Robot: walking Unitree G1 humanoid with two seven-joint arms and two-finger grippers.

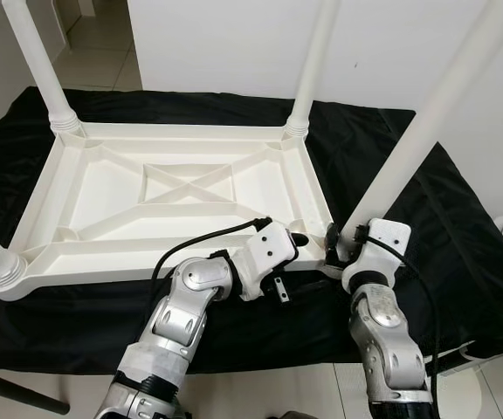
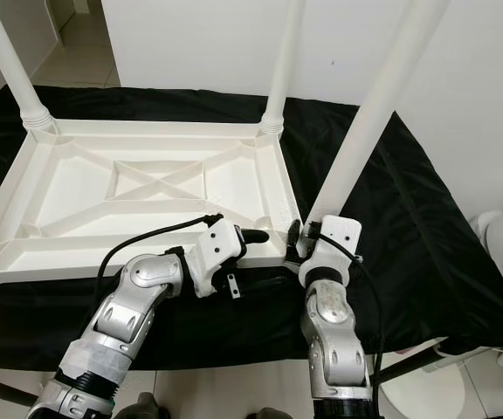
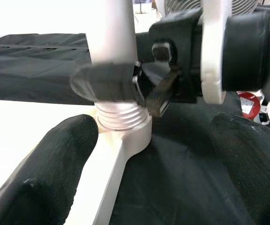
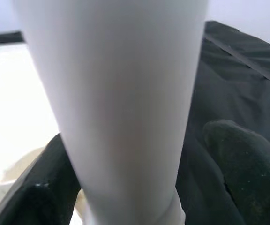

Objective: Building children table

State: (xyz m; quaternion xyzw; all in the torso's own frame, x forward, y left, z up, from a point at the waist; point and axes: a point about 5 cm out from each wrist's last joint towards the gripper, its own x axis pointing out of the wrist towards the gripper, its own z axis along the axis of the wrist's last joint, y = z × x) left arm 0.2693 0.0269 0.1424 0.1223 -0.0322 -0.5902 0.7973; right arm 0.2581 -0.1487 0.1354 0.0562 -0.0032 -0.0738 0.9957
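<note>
Fitting the last leg (image 1: 426, 122) into the near right corner socket of the upturned tabletop (image 1: 173, 205), which lies on a black cloth (image 1: 444, 227); three other legs stand in their corners. My right pincer (image 1: 343, 244) grips the leg just above its threaded base, fingers (image 4: 238, 159) either side of it. My left pincer (image 1: 299, 238) sits just beside the same corner, fingers (image 3: 55, 164) spread wide, holding nothing. Next, I judge: twist the leg home, thread (image 3: 121, 115) partly exposed.

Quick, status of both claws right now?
Left claw: open, empty, fingers spread beside the corner socket.
Right claw: fingers either side of the table leg near its base; firm grip cannot be told.
</note>
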